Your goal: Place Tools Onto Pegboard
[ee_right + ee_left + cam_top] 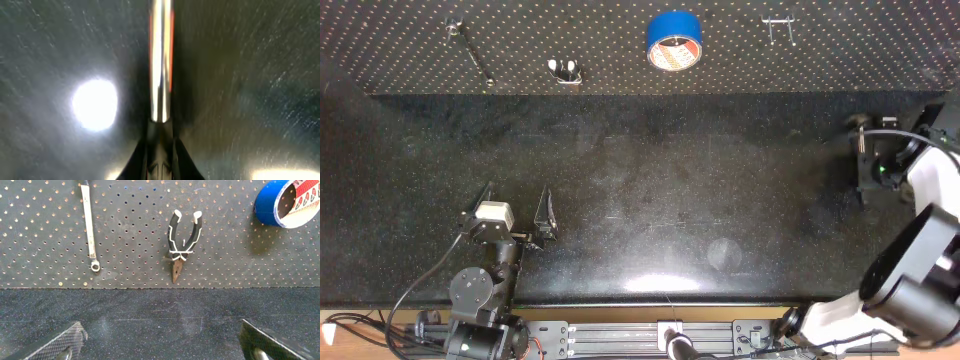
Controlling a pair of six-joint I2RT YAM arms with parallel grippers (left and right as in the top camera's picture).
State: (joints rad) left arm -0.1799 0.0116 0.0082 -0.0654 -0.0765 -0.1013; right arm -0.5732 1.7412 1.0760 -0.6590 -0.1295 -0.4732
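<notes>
pegboard (620, 50) spans the table's (670, 180) far edge, carrying tape (674, 41), pliers (183, 240), wrench (89, 225). right gripper (868, 165) near the right edge, clamped on metal tool (161, 60), shaft in line with its fingers. bare hook (779, 28) lies beyond, leftward; right arm nearer, path looks open. left gripper (162, 340) spread wide, holding nothing.

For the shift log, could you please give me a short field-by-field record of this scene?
pegboard: holds wrench, pliers, blue tape roll
spare hook: bare, at the board's right
left gripper: fingers open, empty, facing the pliers
right gripper: shut on a shiny metal tool, over the worktop's right side
remaining: hang that tool
</notes>
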